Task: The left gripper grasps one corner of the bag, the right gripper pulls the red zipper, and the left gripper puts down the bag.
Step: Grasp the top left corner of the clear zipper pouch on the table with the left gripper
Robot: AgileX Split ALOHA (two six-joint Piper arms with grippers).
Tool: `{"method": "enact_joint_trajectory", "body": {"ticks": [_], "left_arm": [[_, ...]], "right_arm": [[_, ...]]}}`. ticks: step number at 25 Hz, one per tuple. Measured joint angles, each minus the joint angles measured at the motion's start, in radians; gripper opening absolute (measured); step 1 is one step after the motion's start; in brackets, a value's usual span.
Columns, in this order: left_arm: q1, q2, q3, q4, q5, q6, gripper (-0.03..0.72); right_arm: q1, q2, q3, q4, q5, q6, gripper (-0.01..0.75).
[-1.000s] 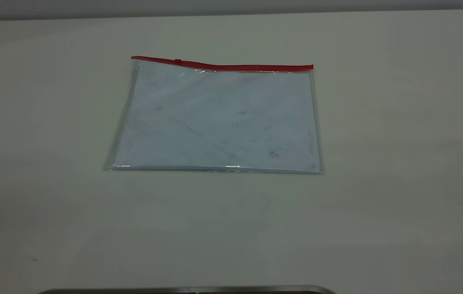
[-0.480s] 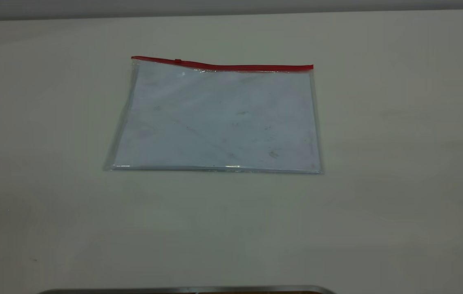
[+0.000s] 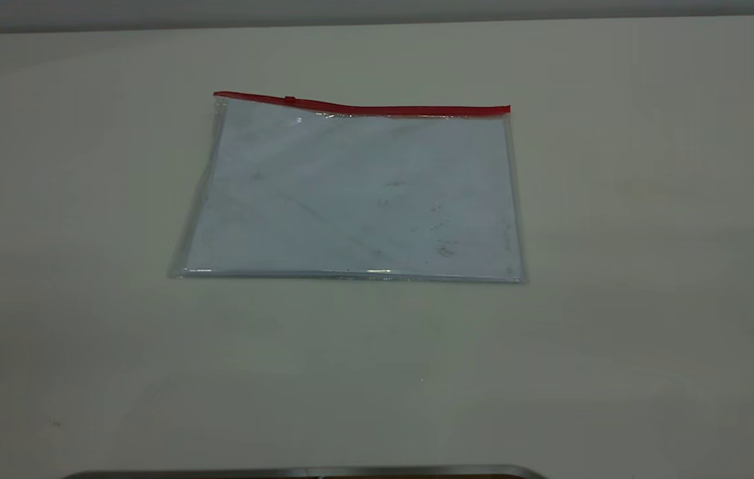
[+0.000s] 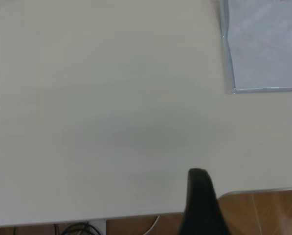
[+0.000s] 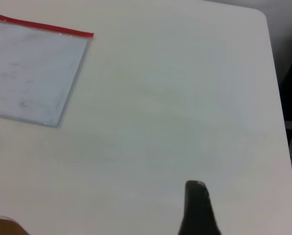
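1. Pale, matte and smooth, the bench (image 3: 616,299) is filling almost the whole exterior view, with a grey wall strip running along its far edge and a dark metallic rim showing at the near edge.
2. Lying flat on the bench, the bag (image 3: 357,196) is showing as a thin rectangular pouch of clear glossy plastic, bluish-white inside, with dark smudges and faint creases across its face.
3. Along the bag's far long edge the red zipper (image 3: 363,106) is running as a thin bright strip, slightly wavy, with a tiny slider tab sitting toward the left end.
4. In the left wrist view only one dark tapering finger (image 4: 200,203) of the left gripper is showing, hanging over the bench edge with wooden flooring and cables beyond; the bag's corner (image 4: 263,49) is lying well apart from it, untouched, and I cannot tell how far the gripper is open.
5. In the right wrist view one blunt black finger (image 5: 197,208) of the right gripper is showing above bare bench, the bag (image 5: 31,73) and its red zipper (image 5: 43,26) lying well away; its opening cannot be told, and it is holding nothing visible.
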Motion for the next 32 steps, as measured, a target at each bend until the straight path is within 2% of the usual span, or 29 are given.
{"method": "enact_joint_trajectory", "body": {"ticks": [9,12,16,21,24,28,32], "left_arm": [[0.001,0.008,0.000,0.003,0.000,-0.001,0.578],[0.001,0.084,-0.027,0.018,-0.016,-0.002,0.578],[0.001,0.296,-0.134,0.027,-0.089,-0.012,0.578],[0.001,0.621,-0.284,0.026,-0.189,-0.023,0.578],[0.001,0.825,-0.380,0.018,-0.234,-0.024,0.578],[0.001,1.058,-0.487,-0.060,-0.295,-0.021,0.578],[0.001,1.292,-0.545,-0.178,-0.425,0.073,0.578]], "right_arm": [[0.000,0.000,0.000,0.000,-0.001,0.000,0.557],[0.000,0.000,-0.004,0.000,-0.011,0.002,0.557],[0.000,0.060,-0.065,0.000,-0.046,0.041,0.557],[0.000,0.330,-0.180,0.003,-0.079,0.085,0.557],[0.000,0.513,-0.237,0.004,-0.150,0.112,0.557],[0.000,0.743,-0.306,0.011,-0.240,0.124,0.557],[0.000,0.909,-0.317,0.076,-0.310,0.124,0.557]]}}
